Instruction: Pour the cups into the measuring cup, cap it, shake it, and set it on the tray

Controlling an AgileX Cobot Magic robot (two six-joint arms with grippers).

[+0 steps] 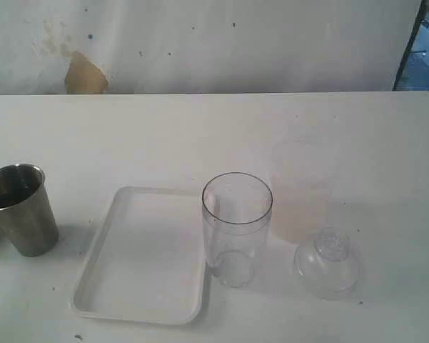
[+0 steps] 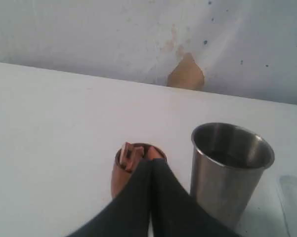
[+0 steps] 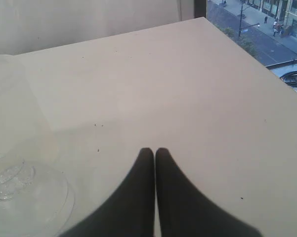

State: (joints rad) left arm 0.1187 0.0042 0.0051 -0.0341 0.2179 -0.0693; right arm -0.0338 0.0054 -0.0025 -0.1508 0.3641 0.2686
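ok so as far as I can tell, nothing on the list is done yet, this looks like the very start. The measuring cup [image 1: 237, 227] is upright and looks empty to me, standing toward the near edge of the table [image 1: 200, 128] and tight against the right rim of the tray [image 1: 139, 300] (can't tell if it's actually touching). Nothing sits on the tray. The lid [image 1: 327, 263] is off and lying on the table just beside the measuring cup, on the side away from the tray.

Both cups are out toward the left end of the table, well apart from the measuring cup, with the tray in between. The tumbler [image 1: 19, 211] is upright and I can't see what's in it. The brown cup [image 2: 119, 177] is just beside it with some small tan bits inside, no idea what they are.

So what's left is both pours, capping, shaking and setting it on the tray, basically all of it.

Left fingers [image 2: 155, 170] are pressed together with nothing in them, held up just short of the brown cup. Right fingers [image 3: 148, 158] are also together and holding nothing, over bare table near the lid.

Count:
- 2 cups (tumbler + brown cup)
- 1 measuring cup
- 1 tray
- 1 lid
- 1 frosted tub [image 1: 301, 189] behind the lid, not part of the job I'd guess
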